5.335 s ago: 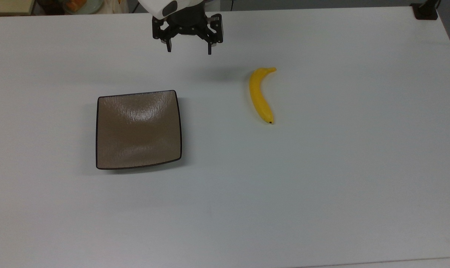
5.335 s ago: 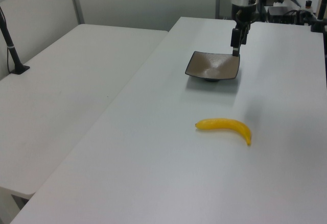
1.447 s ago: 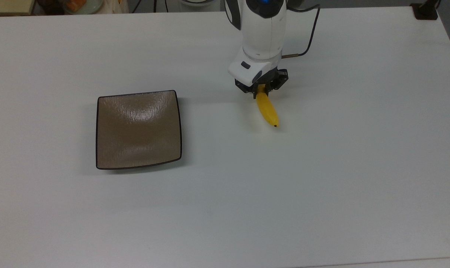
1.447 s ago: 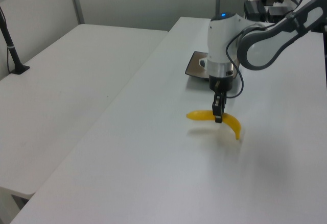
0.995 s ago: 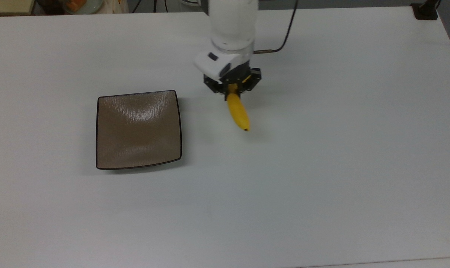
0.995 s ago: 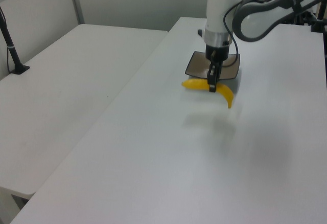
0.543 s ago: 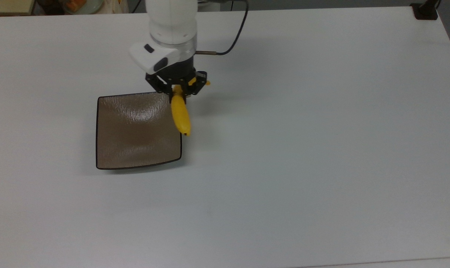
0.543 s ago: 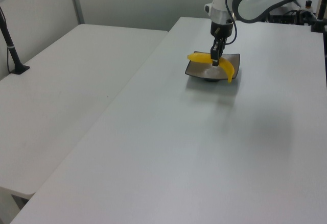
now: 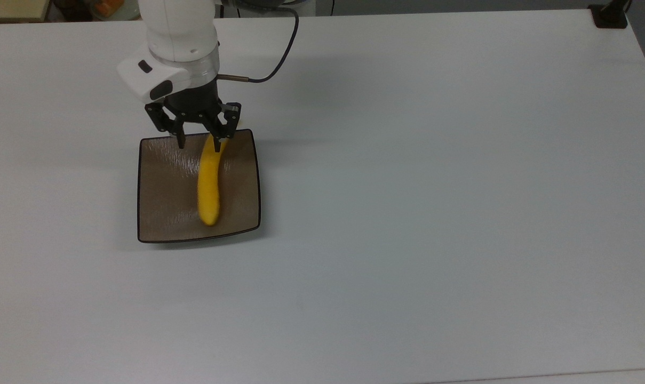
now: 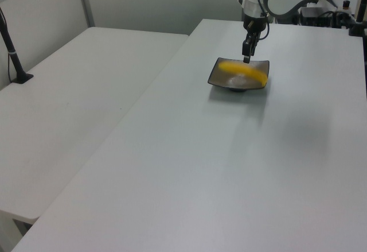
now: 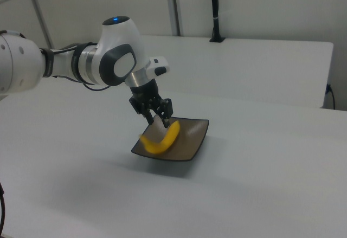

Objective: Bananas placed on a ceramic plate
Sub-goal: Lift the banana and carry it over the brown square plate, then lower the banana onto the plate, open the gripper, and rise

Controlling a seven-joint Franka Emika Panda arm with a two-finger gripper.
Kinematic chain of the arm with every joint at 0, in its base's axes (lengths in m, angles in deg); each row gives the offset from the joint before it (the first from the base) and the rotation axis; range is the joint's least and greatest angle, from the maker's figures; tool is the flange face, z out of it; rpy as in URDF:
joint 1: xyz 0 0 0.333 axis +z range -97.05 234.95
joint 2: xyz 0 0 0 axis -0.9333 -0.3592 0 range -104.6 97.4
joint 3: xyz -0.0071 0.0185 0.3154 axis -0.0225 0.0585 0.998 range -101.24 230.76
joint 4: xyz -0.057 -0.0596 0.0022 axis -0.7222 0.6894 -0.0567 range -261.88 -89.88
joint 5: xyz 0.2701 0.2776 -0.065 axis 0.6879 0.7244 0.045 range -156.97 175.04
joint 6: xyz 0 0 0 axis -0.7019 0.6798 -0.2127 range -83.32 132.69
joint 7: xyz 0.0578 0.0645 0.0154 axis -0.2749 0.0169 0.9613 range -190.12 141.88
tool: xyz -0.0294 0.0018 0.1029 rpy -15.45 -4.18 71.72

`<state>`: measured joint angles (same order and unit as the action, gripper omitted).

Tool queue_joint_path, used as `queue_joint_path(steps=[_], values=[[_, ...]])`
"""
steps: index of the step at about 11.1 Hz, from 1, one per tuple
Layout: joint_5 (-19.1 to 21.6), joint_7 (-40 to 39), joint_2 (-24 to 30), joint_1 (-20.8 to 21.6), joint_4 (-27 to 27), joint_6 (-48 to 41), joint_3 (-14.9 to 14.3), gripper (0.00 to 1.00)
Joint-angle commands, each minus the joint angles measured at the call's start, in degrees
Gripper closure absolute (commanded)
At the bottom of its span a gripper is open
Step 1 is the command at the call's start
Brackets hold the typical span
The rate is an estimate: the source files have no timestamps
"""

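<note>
Top view: the end effector (image 9: 198, 143) hangs over the far edge of the plate (image 9: 162, 213), fingers spread apart with nothing pinched between them. The banana (image 9: 209, 184) is over the plate, running lengthwise from the far edge toward the near edge, a bit right of centre as the top view shows it. Its upper end sits right by one fingertip, and I can't tell if they touch. The banana looks smeared, so its tip and stem are hard to make out. The plate sits on the white bench (image 9: 434, 213), and a black cable (image 9: 279, 48) loops off the arm's wrist. At the top view's upper left corner some stuff is cut off by the frame, can't tell what it is.

Left view: everything's far off and small. The end effector (image 10: 246, 51) is above the plate (image 10: 217, 77) and the banana (image 10: 244, 72) stretches across it as a yellow streak. Finger gap isn't readable from here. The arm is cut off at the top edge.

Right view: the end effector (image 11: 159, 117) has its fingers apart just above the banana (image 11: 162, 138), which tilts down into the plate (image 11: 194, 139), lower end blurred. Whether it's fully resting on the plate or not, I can't say. The arm runs off the right view's left edge.
</note>
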<state>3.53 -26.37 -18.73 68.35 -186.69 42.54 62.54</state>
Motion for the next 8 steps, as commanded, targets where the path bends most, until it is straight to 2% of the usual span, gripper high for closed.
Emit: queue_joint_path(steps=[1,4,8], values=[[0.1,-0.5,-0.2,0.3,1.1,0.4,-0.5,0.00],[0.3,6.8,0.9,1.0,1.5,-0.7,-0.1,0.00],[3.5,8.0,5.6,1.7,1.9,-13.9,3.2,0.00]])
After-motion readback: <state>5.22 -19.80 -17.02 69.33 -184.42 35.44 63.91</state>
